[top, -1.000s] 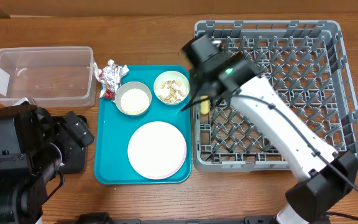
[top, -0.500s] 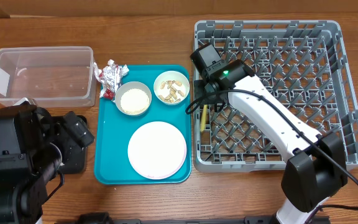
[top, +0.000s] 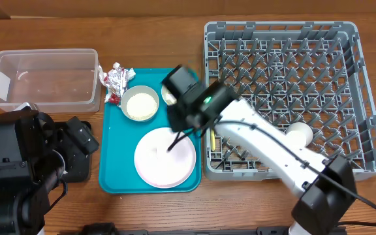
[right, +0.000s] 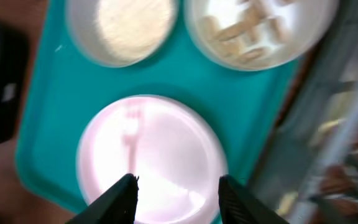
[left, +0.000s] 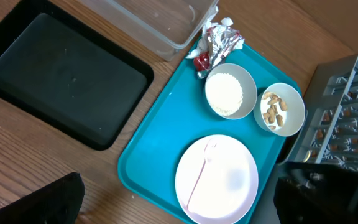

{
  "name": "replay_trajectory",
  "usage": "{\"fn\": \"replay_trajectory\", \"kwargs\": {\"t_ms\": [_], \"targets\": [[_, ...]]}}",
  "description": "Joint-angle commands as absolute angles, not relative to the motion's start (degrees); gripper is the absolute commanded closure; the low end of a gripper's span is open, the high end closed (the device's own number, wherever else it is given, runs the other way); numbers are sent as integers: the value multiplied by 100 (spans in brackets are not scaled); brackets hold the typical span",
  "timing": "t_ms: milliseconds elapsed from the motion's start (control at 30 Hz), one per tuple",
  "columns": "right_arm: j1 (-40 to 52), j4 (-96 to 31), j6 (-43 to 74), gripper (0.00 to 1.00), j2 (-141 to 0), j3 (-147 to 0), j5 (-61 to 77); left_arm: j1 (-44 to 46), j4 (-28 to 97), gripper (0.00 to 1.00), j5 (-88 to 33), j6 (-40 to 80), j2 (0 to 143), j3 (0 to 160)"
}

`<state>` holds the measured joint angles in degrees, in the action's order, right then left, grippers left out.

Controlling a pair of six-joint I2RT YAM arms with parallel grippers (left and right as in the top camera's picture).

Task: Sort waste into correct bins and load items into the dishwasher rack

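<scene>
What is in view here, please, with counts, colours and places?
rack: one, grey, right
cup: one, white, in the rack
utensil: one, pale yellow, rack's left edge
teal tray: one, centre
plate: one, white, tray's near half
fork: one, pale, on the plate
rice bowl: one, white, tray's far half
nut bowl: one, white, beside the rice bowl
wrapper: one, silver and red, at the tray's far left corner
tub: one, clear, far left
black tray: one, near the tub
table: one, brown wood
left gripper: open, empty
right gripper: open, empty, above the plate
</scene>
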<state>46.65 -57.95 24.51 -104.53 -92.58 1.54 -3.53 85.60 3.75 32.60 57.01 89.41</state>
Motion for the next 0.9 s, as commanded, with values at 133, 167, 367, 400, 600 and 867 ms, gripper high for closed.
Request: {"fn": "replay_trajectory", "kwargs": {"t_ms": [133, 167, 367, 400, 600, 867], "targets": [[5371, -4945, 3485, 47, -10556, -8320, -141, -384, 8549, 0, 491, 3170, 5699, 8978], [5448, -4748, 3413, 47, -10595, -8156, -139, -384, 8549, 0, 491, 3170, 5699, 8978], [5776, -4051, 3260, 47, -10849, -7725, -314, -384, 8549, 0, 491, 3170, 5699, 8978], [5815, -3988, 3260, 48, -10914, -7725, -338, -384, 8549, 0, 491, 3170, 5699, 8978], [5865, -3885, 3323, 48, -11493, -7728, -257, -384, 8549, 0, 491, 3170, 5699, 8978], [5894, -3708, 3280, 54, -11638, -7728, -95, -384, 8549, 0, 491, 3170, 5699, 8978]]}}
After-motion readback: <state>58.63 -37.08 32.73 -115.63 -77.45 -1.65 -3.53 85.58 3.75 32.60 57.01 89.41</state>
